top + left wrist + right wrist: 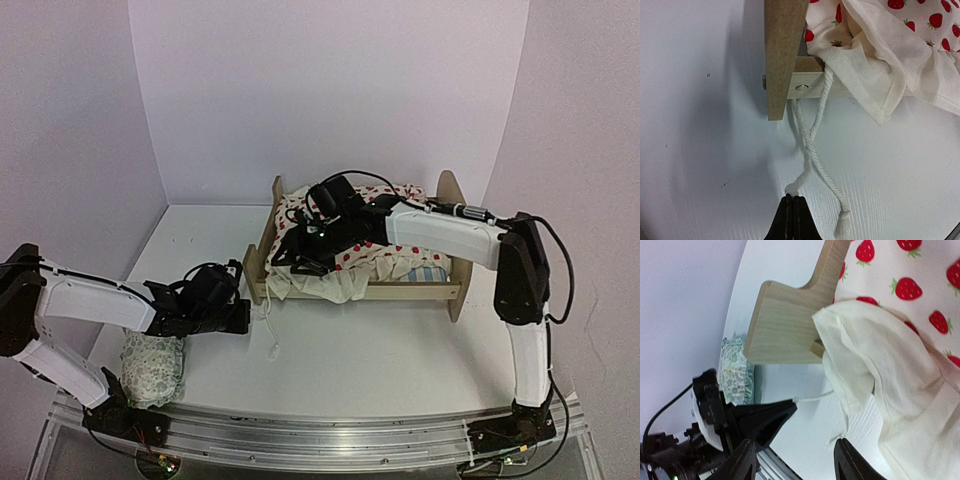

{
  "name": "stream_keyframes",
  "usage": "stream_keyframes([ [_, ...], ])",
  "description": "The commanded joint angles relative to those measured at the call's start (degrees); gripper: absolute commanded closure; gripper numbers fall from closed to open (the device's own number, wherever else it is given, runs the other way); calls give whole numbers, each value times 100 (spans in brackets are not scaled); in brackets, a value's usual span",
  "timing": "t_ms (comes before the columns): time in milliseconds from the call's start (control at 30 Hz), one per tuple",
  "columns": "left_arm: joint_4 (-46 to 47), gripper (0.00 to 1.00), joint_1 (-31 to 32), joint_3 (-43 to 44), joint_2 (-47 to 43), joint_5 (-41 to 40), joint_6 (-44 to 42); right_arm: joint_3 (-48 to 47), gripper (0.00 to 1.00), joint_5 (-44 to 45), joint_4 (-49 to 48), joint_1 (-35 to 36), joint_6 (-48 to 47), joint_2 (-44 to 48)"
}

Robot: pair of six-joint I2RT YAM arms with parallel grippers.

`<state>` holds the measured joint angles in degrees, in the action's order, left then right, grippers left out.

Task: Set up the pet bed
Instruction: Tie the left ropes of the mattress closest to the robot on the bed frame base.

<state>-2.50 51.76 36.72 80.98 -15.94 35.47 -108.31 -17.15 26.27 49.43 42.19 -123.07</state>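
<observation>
1. The pet bed (400, 291) is standing upright in the middle of the table (400, 360). Its striped mattress (428, 270) is lying inside the frame, so that part is looking done.
2. The strawberry blanket (340, 283) is lying on the mattress, but it is bunching toward the left end and spilling over the near rail. Only a corner of the mattress is showing, at the right end.
3. The pillow (153, 368) is sitting on the table by the left arm's base, well apart from the bed and not yet on it.
4. The left claw (793, 202) is sitting low, near the bed's left end board (785, 55). Its fingers are pressing together, seemingly pinching the knotted end of one cord (807, 145) that is trailing from the blanket.
5. The right claw (795, 441) is hovering over the blanket's near edge, partly open and holding nothing.
6. I am judging the task to be roughly midway. The blanket is needing to be spread flat, the cords are needing tidying, and the pillow is needing to be placed at one end.
</observation>
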Motion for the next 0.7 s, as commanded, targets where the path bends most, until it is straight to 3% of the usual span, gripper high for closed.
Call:
stream_keyframes([
  [0,449,100,-110,316,127,143,-260,782,46,-445,-16,9,-200,878],
  [267,869,100,-249,670,672,145,-374,2494,58,-502,-778,240,-415,1484],
  [400,845,100,-308,882,896,39,-420,3813,61,350,-2360,560,-461,1764],
  [500,780,100,-376,961,1002,4,-444,4924,61,1388,-4378,928,-570,1841],
  [667,389,100,-411,1228,1192,-200,-502,4994,61,1950,-5337,1165,-542,1331],
])
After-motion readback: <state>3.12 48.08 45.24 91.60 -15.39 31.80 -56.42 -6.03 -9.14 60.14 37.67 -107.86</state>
